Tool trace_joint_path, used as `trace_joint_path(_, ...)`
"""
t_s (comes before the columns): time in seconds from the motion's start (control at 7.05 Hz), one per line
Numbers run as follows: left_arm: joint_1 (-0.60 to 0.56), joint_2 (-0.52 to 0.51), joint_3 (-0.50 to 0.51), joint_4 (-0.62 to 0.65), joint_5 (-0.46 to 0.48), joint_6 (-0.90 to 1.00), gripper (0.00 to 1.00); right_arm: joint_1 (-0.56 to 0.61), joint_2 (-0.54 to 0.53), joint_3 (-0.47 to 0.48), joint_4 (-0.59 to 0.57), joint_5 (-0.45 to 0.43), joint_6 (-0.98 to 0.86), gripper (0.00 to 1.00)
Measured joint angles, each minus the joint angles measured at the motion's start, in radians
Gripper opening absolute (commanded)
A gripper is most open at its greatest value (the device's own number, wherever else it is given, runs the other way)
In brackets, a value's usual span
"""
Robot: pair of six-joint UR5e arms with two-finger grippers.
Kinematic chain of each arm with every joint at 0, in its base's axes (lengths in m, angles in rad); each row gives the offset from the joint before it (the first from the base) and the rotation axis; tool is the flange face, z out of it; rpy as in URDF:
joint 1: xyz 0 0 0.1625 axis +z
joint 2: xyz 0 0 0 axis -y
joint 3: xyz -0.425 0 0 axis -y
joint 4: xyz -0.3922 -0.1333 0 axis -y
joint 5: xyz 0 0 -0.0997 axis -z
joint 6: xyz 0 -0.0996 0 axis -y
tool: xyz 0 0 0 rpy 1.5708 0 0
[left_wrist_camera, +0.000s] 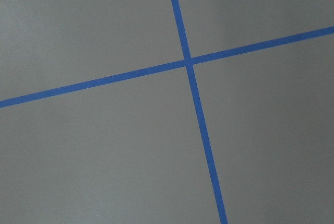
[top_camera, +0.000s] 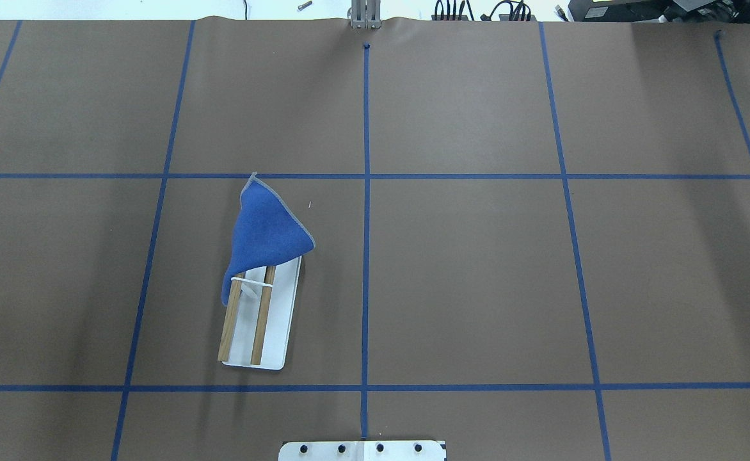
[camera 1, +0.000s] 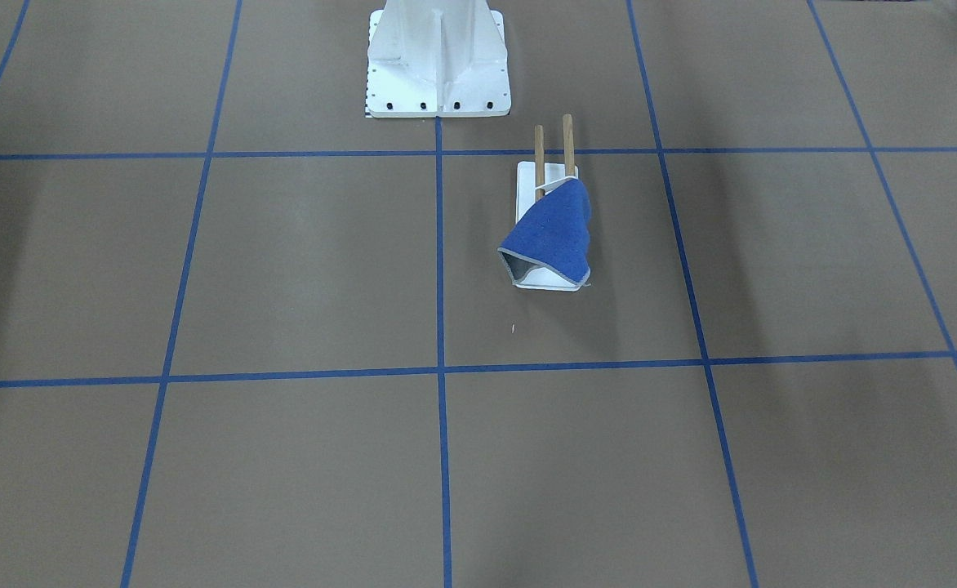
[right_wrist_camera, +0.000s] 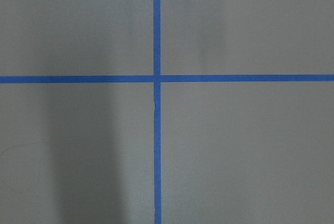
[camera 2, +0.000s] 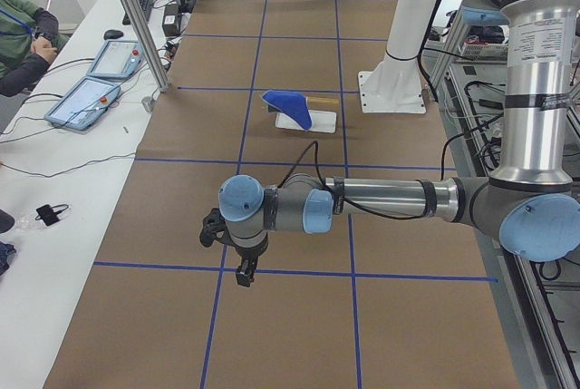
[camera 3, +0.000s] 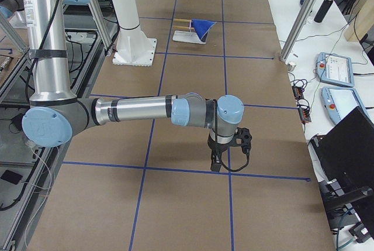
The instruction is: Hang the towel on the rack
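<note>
The blue towel (top_camera: 266, 234) lies draped over the far end of the rack (top_camera: 282, 314), covering the tips of its two wooden dowels (camera 1: 567, 135) and the far end of its white base. It also shows in the front view (camera 1: 550, 233). The rack stands left of the table's centre line, near the robot's base. My left gripper (camera 2: 243, 273) and right gripper (camera 3: 215, 166) show only in the side views, each hanging over bare table far from the rack. I cannot tell if they are open or shut. Both wrist views show only brown table and blue tape lines.
The white bolted robot pedestal (camera 1: 438, 61) stands near the rack. Blue tape lines (top_camera: 366, 192) grid the brown table. Tablets (camera 2: 86, 99) and an operator sit at the side bench.
</note>
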Motion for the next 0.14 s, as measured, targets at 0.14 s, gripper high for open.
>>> trace_joint_path(0.14,0.001,0.000,0.000,-0.001,0.000,0.000,0.98,0.000,0.000,0.000,0.000,0.000,0.000,1.00)
